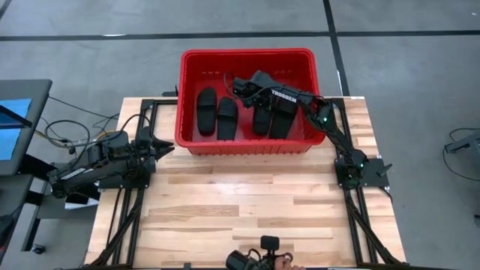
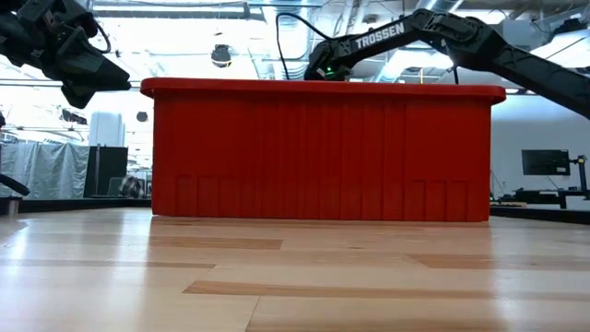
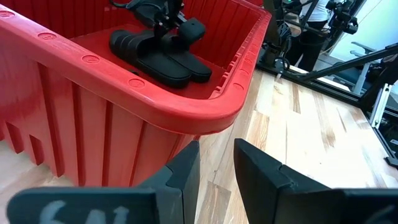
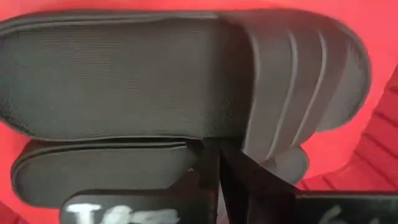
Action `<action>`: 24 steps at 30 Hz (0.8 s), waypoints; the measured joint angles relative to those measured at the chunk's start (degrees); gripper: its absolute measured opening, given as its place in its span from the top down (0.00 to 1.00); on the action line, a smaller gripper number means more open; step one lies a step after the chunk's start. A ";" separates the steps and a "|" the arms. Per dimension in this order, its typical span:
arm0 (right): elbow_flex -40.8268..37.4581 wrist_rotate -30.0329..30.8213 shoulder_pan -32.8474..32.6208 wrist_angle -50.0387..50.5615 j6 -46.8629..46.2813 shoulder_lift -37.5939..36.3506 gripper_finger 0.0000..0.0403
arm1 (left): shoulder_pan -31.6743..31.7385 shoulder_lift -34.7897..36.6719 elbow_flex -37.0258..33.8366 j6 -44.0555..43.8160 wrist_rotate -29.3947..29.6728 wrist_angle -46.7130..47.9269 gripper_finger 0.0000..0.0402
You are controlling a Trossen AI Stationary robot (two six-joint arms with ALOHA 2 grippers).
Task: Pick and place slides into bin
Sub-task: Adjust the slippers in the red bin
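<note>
1. Your right gripper (image 1: pixel 241 85) was inside the bin (image 1: pixel 247 54), at upper centre of the high view, over the far ends of the right-hand pair of slides.
2. In the right wrist view its fingers (image 4: pixel 211 168) stood nearly together, tips at the edge of a slide's strap (image 4: pixel 292 81). You could not tell from that view whether they pinched anything.
3. Your left gripper (image 1: pixel 166 147) waited at the left of the high view, just off the bin's near-left corner, pointing toward it.
4. Its fingers (image 3: pixel 186 171) showed a narrow gap in the left wrist view, with nothing between them.
5. All four slides lay in the bin. The left pair (image 1: pixel 217 112) sat side by side at centre-left of the tub, lengthwise toward the near wall.
6. The right pair (image 1: pixel 274 114) lay close together at centre-right, partly under your right arm (image 1: pixel 300 97).
7. The bin stood at the far edge of the table (image 1: pixel 247 202), filling the middle of the low view (image 2: pixel 323 152).
8. In the left wrist view the right pair (image 3: pixel 158 53) showed at upper centre, past the bin's rim (image 3: pixel 155 99).
</note>
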State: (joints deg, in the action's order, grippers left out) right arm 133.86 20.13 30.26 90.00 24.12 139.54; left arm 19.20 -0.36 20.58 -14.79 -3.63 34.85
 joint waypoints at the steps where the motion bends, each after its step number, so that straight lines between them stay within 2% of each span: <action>1: -0.01 0.65 -0.05 0.02 0.10 -0.20 1.00 | 0.00 0.00 0.00 0.00 -0.01 0.01 0.78; 8: -0.02 3.37 1.00 0.01 -0.02 -2.40 1.00 | -0.01 0.00 0.01 0.00 0.01 0.01 0.78; 13: -0.02 1.93 0.87 0.00 0.37 -5.33 1.00 | -0.02 0.00 0.00 0.00 -0.01 0.02 0.78; 16: 0.00 -2.39 0.90 -1.41 1.12 -7.01 1.00 | 0.00 0.00 0.00 0.00 0.00 0.02 0.78; 20: -0.01 -8.21 0.92 -8.10 1.31 -7.34 1.00 | 0.00 0.00 0.00 0.00 0.01 0.02 0.78; 24: -0.09 -9.78 0.90 -15.58 -0.16 -7.31 1.00 | 0.00 0.00 0.00 0.00 0.01 0.01 0.78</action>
State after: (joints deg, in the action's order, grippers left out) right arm 133.77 10.35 31.16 74.42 23.96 132.22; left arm 19.20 -0.36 20.58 -14.79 -3.62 34.86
